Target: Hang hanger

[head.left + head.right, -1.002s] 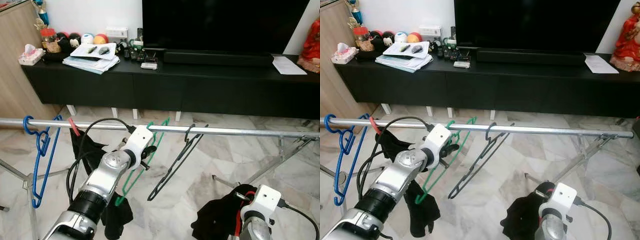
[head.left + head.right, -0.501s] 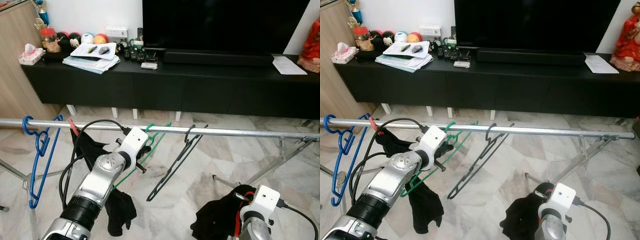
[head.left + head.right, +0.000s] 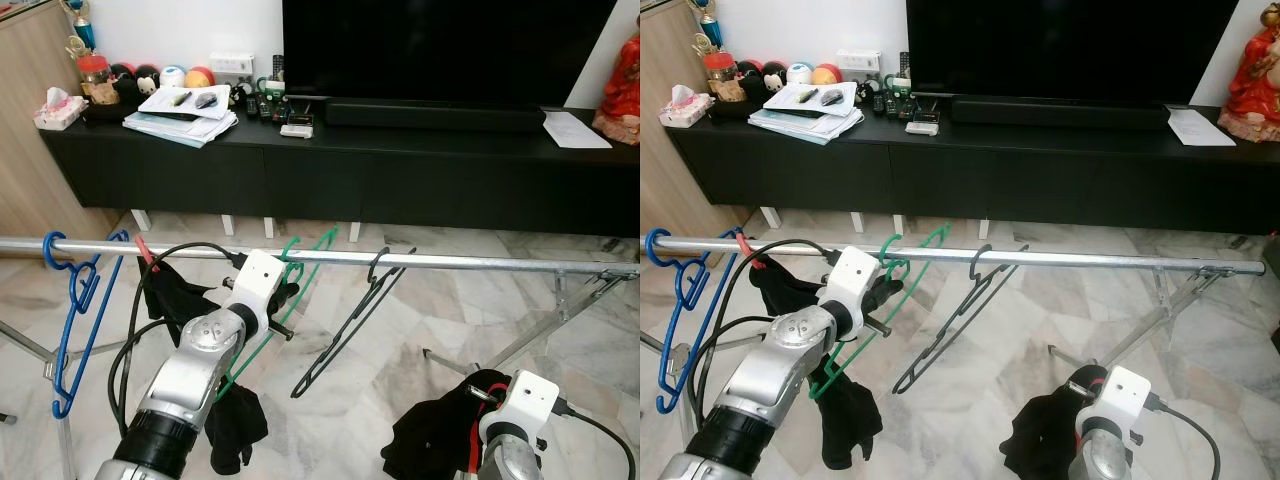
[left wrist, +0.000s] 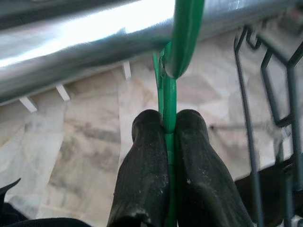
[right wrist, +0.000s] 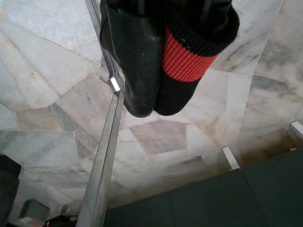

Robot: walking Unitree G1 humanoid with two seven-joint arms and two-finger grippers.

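Left wrist view: the left gripper (image 4: 168, 137) has its two black fingers (image 4: 142, 161) pressed together on the thin neck of the green hanger (image 4: 169, 101), just below the hook.
Left gripper, head views: it sits just under the metal rail (image 3: 450, 262), on a raised silver arm, beside the green hanger (image 3: 300, 275).
Green hanger: its hook is held at the metal rail, not resting on it; the frame slopes down from the rail towards the robot.
Handling, as a judgement: a light, stiff plastic hanger, smooth enough to slip or twist between narrow pads; the neck below the hook is the sound place to hold it, since that keeps the hook steerable. Once released it is likely to swing.
Step in hand, as a judgement: the hook isn't seated yet, so keeping hold and settling it on the rail is what remains.
Black hanger (image 3: 350, 325): hooked on the metal rail just to the right of the green hanger, hanging aslant, apart from it.
Blue hanger (image 3: 75, 310): at the far left end of the metal rail.
Dark garment (image 3: 175, 295): draped from the metal rail between the blue hanger and the left gripper.
Right gripper (image 5: 156, 101): low, well below the metal rail, fingers together on a black cloth with a red band (image 5: 184, 47).
TV console (image 3: 330, 160): behind the metal rail, against the wall.
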